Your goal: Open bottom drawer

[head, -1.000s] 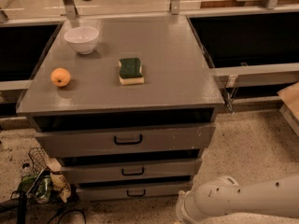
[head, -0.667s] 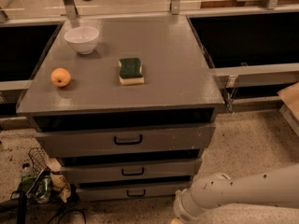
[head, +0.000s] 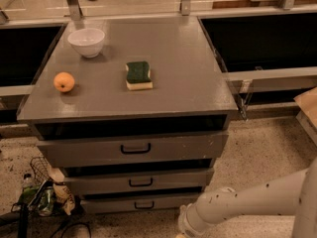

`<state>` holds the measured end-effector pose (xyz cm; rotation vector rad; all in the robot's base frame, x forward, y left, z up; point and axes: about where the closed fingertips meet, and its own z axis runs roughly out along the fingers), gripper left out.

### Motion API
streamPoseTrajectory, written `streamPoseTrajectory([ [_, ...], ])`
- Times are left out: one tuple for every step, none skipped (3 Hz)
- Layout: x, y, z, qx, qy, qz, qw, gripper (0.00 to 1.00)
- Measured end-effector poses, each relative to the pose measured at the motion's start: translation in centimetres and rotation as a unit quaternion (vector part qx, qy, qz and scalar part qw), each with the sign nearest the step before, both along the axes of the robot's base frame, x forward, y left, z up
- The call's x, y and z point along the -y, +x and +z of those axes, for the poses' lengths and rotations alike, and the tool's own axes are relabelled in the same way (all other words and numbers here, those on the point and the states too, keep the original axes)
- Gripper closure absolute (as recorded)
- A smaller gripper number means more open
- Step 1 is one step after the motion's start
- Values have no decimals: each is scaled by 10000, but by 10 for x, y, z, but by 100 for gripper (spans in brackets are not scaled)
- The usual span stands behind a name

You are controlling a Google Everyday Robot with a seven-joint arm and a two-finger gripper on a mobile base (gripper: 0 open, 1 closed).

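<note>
The bottom drawer (head: 114, 204) is the thinnest grey front, at the foot of the grey cabinet, with a small black pull handle (head: 144, 205). It looks shut, slightly recessed under the middle drawer (head: 168, 181). My white arm (head: 247, 202) reaches in from the lower right, low over the floor. My gripper (head: 184, 228) is at the bottom edge of the camera view, below the bottom drawer's right part, mostly cut off by the frame. It is apart from the handle.
The tall top drawer (head: 188, 147) stands above the middle one. On the cabinet top (head: 188, 63) are a white bowl (head: 86, 41), an orange (head: 64, 82) and a green sponge (head: 138, 75). A wire basket with bottles and bags (head: 42, 192) sits on the floor at left. A wooden box edge (head: 309, 105) is at right.
My arm has swung left along the floor, bringing the gripper end closer to the bottom drawer's right end. The drawers have not moved.
</note>
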<state>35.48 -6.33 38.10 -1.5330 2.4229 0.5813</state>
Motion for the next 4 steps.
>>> streamPoseTrajectory([
  [-46, 22, -50, -34, 96, 271, 9996, 0],
  [-46, 22, -50, -34, 96, 271, 9996, 0],
  [-42, 26, -57, 49, -38, 186, 9998, 0],
  [-35, 37, -66, 228, -278, 4, 9994, 0],
])
